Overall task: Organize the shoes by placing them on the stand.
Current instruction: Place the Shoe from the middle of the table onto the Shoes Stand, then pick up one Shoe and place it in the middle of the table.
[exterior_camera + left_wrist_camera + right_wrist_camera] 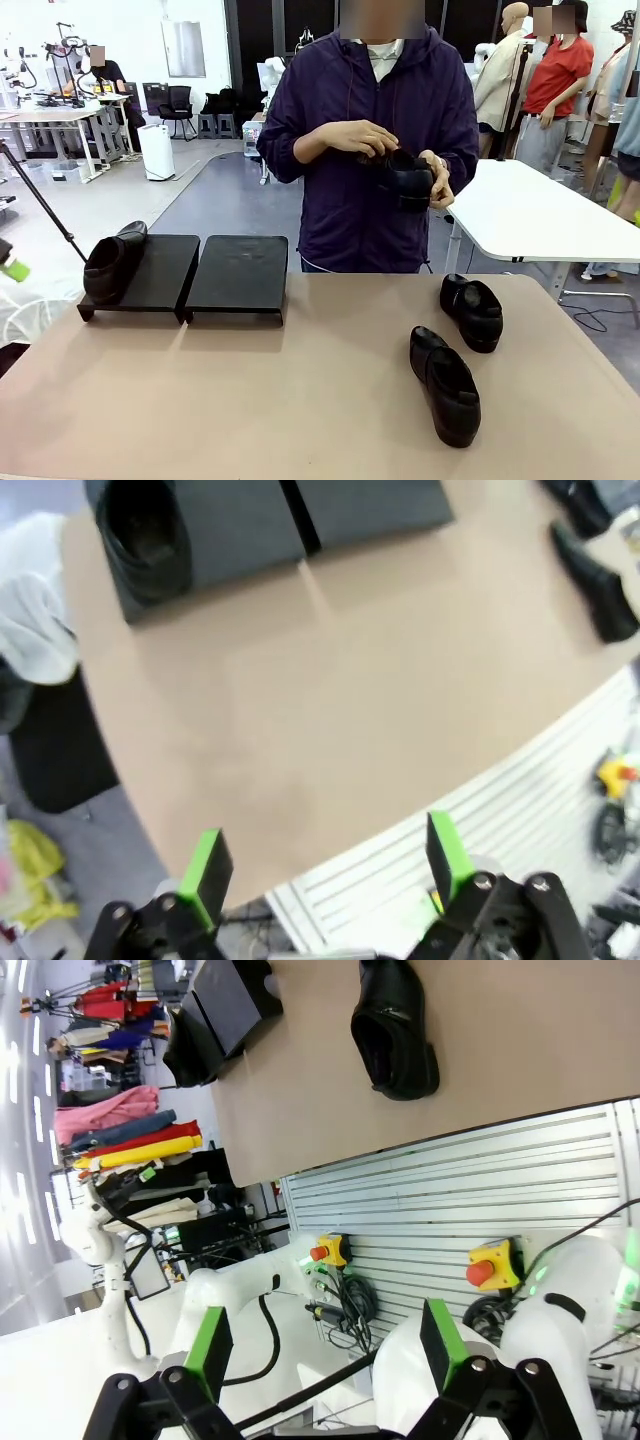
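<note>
The stand is two low black platforms (240,272) side by side at the table's far left. One black shoe (110,265) sits on the left platform's outer side. Two more shoes (445,385) (472,310) lie on the table at the right. A person in a purple jacket holds another shoe (405,180) in both hands above the far edge. My left gripper (325,870) hangs open and holds nothing, over the table's near edge, far from the stand (360,510) and its shoe (145,530). My right gripper (325,1345) is open too, off the table, with one shoe (395,1025) ahead.
The tan table (300,400) is bare between the stand and the loose shoes. A white table (540,215) stands behind at the right. Below the table's near edge are slatted panels and emergency-stop buttons (485,1265).
</note>
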`<act>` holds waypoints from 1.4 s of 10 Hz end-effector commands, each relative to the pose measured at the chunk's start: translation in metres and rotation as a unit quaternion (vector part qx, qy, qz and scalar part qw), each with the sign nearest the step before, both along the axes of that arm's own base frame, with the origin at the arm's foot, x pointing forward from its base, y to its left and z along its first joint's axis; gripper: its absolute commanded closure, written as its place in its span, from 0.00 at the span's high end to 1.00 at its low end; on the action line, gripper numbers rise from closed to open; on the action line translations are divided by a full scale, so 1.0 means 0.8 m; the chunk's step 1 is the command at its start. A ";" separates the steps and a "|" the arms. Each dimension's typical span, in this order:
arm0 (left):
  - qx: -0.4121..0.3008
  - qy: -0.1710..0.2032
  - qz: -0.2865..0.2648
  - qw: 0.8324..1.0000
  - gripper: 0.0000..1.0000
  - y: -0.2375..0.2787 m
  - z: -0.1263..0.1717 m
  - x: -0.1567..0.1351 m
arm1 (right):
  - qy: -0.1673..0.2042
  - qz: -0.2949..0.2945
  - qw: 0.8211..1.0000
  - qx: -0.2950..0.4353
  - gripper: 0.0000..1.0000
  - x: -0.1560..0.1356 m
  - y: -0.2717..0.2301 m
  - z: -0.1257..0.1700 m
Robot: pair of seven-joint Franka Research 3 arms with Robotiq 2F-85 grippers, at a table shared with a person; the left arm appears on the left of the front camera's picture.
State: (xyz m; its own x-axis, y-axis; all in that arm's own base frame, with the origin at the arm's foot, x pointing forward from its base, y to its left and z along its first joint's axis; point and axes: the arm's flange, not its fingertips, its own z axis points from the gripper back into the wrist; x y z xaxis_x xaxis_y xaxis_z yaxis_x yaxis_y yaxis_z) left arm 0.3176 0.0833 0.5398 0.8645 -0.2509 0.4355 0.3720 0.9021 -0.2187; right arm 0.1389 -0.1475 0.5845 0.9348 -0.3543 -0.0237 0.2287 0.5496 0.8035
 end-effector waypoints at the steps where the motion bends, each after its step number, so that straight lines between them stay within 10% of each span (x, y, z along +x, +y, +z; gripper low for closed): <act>1: -0.011 -0.024 0.012 1.000 1.00 0.002 0.011 -0.001 | -0.011 0.007 1.000 0.000 1.00 -0.005 -0.002 0.002; 14: -0.011 -0.024 0.012 1.000 1.00 0.002 0.011 -0.001 | -0.018 0.025 0.999 -0.041 1.00 0.002 0.015 0.006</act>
